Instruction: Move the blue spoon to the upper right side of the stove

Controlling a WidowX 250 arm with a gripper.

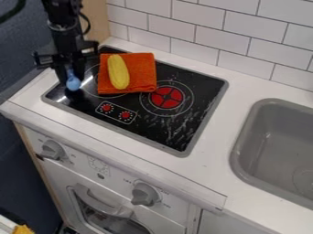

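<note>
Gray sink (249, 141): sat r. of stove (174, 130). Blue spoon (73, 83): was at stove's l. end, under gripper (69, 77); jaw was partly closed; hold couldn't be told. Orange cloth (142, 73), yellow item (118, 72) atop: lay stove's rear l.

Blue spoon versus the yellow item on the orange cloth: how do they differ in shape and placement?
The blue spoon has a rounded bowl; the yellow item is plump and elongated. The blue spoon is at the gripper; the yellow item lies on the orange cloth. Both are toward the view's left.
</note>
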